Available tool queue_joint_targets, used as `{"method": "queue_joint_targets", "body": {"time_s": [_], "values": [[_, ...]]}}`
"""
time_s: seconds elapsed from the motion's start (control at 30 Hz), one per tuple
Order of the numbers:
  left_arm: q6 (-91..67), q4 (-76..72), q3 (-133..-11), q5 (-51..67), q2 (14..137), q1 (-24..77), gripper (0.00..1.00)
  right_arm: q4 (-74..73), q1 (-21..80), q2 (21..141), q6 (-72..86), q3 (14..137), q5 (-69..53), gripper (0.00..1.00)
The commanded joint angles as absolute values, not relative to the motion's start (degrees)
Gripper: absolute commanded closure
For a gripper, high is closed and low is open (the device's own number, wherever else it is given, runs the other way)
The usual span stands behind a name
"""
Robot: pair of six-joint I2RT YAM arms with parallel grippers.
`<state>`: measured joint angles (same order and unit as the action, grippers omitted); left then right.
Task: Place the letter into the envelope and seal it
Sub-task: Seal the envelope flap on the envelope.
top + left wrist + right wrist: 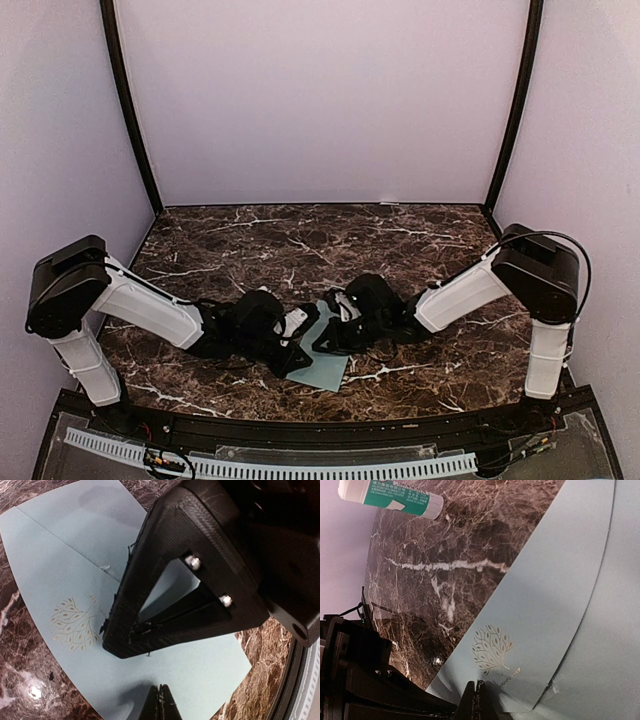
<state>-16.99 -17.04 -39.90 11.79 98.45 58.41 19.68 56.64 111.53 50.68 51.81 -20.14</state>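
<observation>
The pale teal envelope [328, 372] lies flat on the marble table between the two arms, its flap with a gold tree emblem [72, 625] folded down over the body. My left gripper [160, 704] is shut, its joined tips resting on the envelope [55, 560] near one corner. My right gripper [480, 702] is shut too, its tips pressed on the flap just below the emblem [491, 648]. In the top view the left gripper [298, 350] and right gripper [328, 335] meet over the envelope. The letter is not in view.
A white glue stick with a green label [390, 500] lies on the table beyond the envelope [560, 590]. The right gripper's black finger [165, 595] fills much of the left wrist view. Purple walls enclose the dark marble table [300, 240].
</observation>
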Motion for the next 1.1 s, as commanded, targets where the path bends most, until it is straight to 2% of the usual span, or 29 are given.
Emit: {"method": "queue_joint_targets", "body": {"time_s": [0.0,0.3,0.67,1.07], "values": [[-17.27,-10.72,-39.19,10.21,99.92,58.62,1.0,18.17,57.11,112.22,50.97,51.15,-20.4,1.0],[-17.32,-10.84,-38.42,10.28,99.62,58.62,1.0,19.25,53.29,113.44,52.25,51.8,-15.82,1.0],[-17.18,-11.03,-38.41,10.3,99.67,58.62,1.0,18.63,49.81,117.9,49.93,55.25,-15.87,1.0],[-17.2,-10.83,-38.41,10.04,99.32,58.62,1.0,20.55,52.31,114.85,50.57,49.74,-20.69,1.0]]}}
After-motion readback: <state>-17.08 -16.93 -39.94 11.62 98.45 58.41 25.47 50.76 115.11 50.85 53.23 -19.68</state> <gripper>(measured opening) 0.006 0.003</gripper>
